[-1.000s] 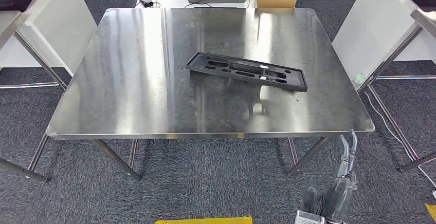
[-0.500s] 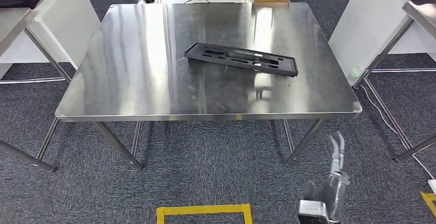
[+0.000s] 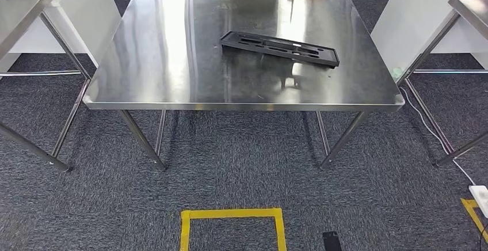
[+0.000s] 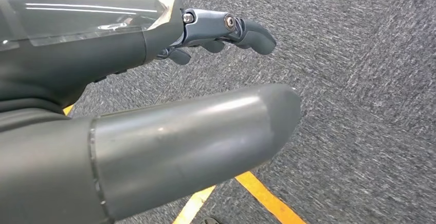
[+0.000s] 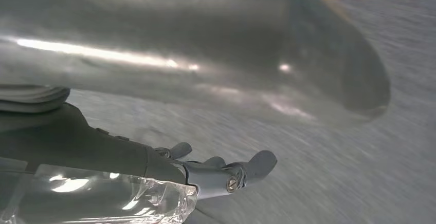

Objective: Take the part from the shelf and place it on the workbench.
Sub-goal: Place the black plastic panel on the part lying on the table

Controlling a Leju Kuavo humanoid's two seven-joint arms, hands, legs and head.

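Left robot hand and right robot hand are hanging over carpet, fingers apart, holding nothing. Black part is lying on tabletop, toward far right corner. Placement looking done; retreat without bumping the tabletop edge.

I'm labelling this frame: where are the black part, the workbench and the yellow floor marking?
black part [image 3: 280, 49]: head view, middle of its top face.
workbench [image 3: 155, 55]: head view, bare steel top.
yellow floor marking [image 3: 232, 213]: head view, far strip of tape.
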